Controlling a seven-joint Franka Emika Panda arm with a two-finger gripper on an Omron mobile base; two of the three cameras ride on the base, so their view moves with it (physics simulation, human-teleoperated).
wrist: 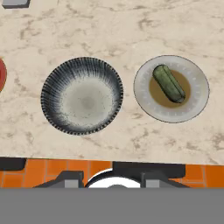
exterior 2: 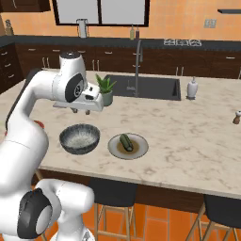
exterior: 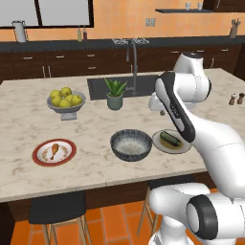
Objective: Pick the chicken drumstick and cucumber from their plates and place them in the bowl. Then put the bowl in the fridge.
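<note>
- Gripper [exterior 2: 81,111] is hanging above the island counter [exterior 2: 188,136] in the right base view, nothing between its fingers; whether they are apart cannot be told. The bowl [exterior 2: 79,138] is sitting just below it, the cucumber [exterior 2: 125,141] lying on the olive-beige plate [exterior 2: 139,149] to the right.
- Left base view is showing the chicken drumstick [exterior: 54,151] on the red-rimmed plate [exterior: 38,158], well left of the bowl, still unpicked.
- Hand view is showing the cucumber's long axis running diagonally, right of the empty bowl.
</note>
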